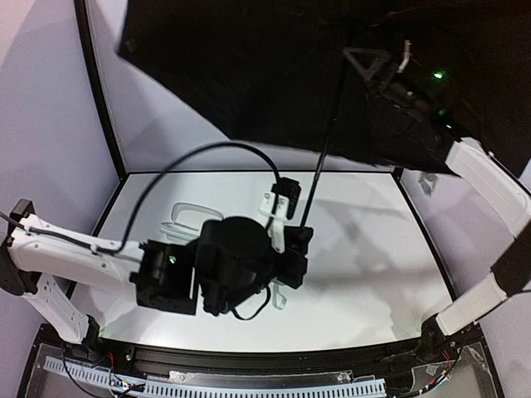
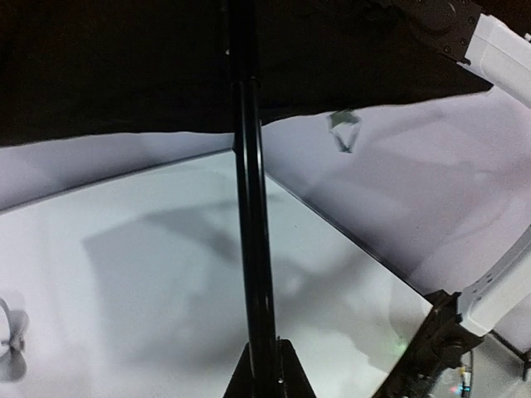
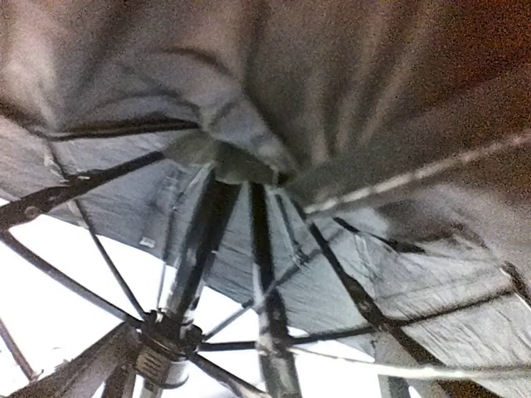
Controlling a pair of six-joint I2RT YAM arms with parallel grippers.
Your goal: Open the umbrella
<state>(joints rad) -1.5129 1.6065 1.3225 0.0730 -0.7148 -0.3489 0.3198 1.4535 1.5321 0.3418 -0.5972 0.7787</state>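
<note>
The umbrella is open. Its canopy (image 1: 249,75) shows its black inner side across the top of the overhead view, and the thin black shaft (image 1: 323,149) slopes down from it. My left gripper (image 1: 300,240) is shut on the shaft's lower end above the table; in the left wrist view the shaft (image 2: 249,207) rises from between my fingers (image 2: 267,352). The handle is hidden by the gripper. My right gripper (image 1: 365,60) is up under the canopy beside the shaft's top. The right wrist view shows ribs, the runner (image 3: 164,344) and dark fabric (image 3: 373,99); its own jaws are not clear.
A pale rounded-oblong storage case (image 1: 192,214) lies on the white table (image 1: 373,274) just beyond my left arm. Black frame bars (image 1: 99,91) and white walls ring the table. The canopy overhangs the back half.
</note>
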